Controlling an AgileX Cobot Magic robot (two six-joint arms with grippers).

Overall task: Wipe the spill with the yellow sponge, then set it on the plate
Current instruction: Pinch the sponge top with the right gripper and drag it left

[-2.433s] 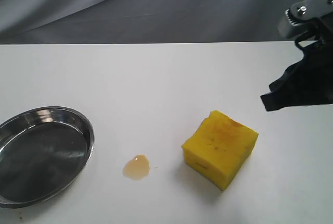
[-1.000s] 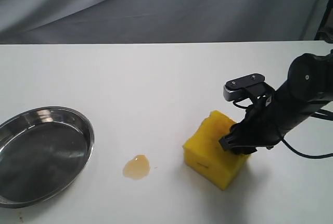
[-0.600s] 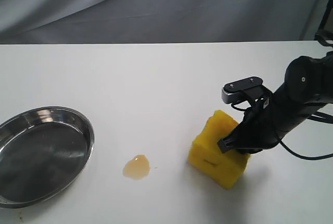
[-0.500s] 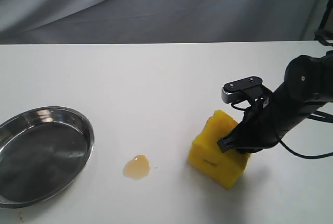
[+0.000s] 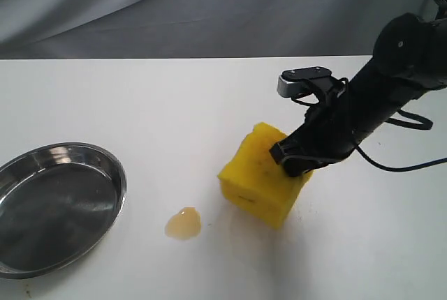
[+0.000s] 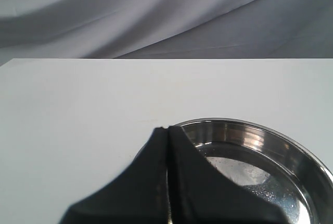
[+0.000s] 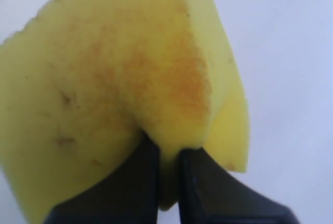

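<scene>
The yellow sponge (image 5: 260, 174) is pinched at its upper right edge by my right gripper (image 5: 293, 160), which is shut on it; it hangs tilted just right of the spill. In the right wrist view the sponge (image 7: 119, 88) fills the left and middle of the frame, brown-stained, squeezed between the dark fingers (image 7: 130, 182). The spill (image 5: 183, 223) is a small amber puddle on the white table. The plate (image 5: 105, 160), a shiny steel dish, sits at the far left. My left gripper (image 6: 167, 130) is shut and empty, its tips over the plate's rim (image 6: 250, 130); it is out of the exterior view.
The white table (image 5: 174, 105) runs back to a grey fabric backdrop (image 5: 209, 7). A black cable (image 5: 398, 167) loops off the right arm.
The right gripper came down from the upper right, closed on the sponge, and has now carried it left and slightly up, toward the spill. Puddle and plate are unmoved.
</scene>
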